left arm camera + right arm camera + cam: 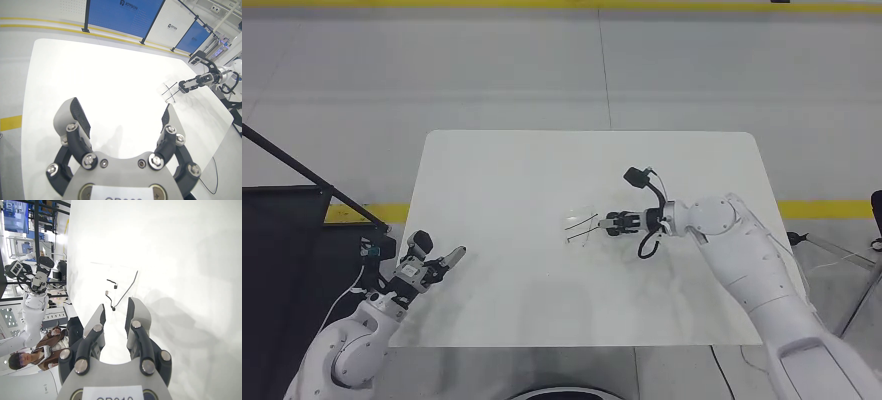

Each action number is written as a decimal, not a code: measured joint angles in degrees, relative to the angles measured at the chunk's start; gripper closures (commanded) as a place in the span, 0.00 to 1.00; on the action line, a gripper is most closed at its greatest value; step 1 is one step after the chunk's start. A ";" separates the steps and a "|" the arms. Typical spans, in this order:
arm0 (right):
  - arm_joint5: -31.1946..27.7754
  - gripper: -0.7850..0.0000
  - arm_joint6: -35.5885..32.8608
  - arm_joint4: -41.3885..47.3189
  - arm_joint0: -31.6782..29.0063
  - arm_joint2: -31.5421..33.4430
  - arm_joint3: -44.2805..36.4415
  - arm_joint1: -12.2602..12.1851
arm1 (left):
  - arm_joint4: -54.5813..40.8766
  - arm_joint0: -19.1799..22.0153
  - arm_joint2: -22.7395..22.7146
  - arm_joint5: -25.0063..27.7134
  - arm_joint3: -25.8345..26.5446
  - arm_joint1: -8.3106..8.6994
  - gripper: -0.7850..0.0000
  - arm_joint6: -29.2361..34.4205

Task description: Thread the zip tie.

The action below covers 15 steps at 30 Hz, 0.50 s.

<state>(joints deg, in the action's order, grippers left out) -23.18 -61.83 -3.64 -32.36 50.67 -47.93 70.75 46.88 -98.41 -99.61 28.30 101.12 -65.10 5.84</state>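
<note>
Black and thin, the plastic zip tie (125, 291) lies on the white rectangular table (492, 180), a little to the right of its middle. From the right wrist camera I see it as one long strap with a small square head at the end closest to the right gripper (116, 302). This gripper is well above the table and points to the left, with its jaws apart. The head of the tie lies just in front of the gap between the fingertips, and no finger touches it. Two shorter black pieces (111, 281) lie just beside the tie. A clear thin plastic sheet (580, 212) is in the same place, but I cannot tell if the tie lies on it or inside it. The left gripper (122, 103) is at the near left corner of the table, well apart from the tie. Its jaws are wide apart, with nothing between the ribbed black pads (81, 115).
</note>
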 measured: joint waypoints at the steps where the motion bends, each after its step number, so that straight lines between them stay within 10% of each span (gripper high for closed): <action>1: -0.07 0.68 -0.05 0.06 0.10 -0.12 0.16 0.07 | 0.00 0.00 0.00 0.00 0.00 0.00 0.00 0.00; 15: -0.76 0.84 -0.49 0.51 1.14 -1.14 1.78 0.76 | 0.00 0.00 0.00 0.00 0.00 0.00 0.00 0.00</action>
<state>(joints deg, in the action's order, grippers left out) -23.94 -62.32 -3.13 -31.23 49.53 -46.15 71.51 46.88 -98.41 -99.61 28.30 101.12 -65.10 5.84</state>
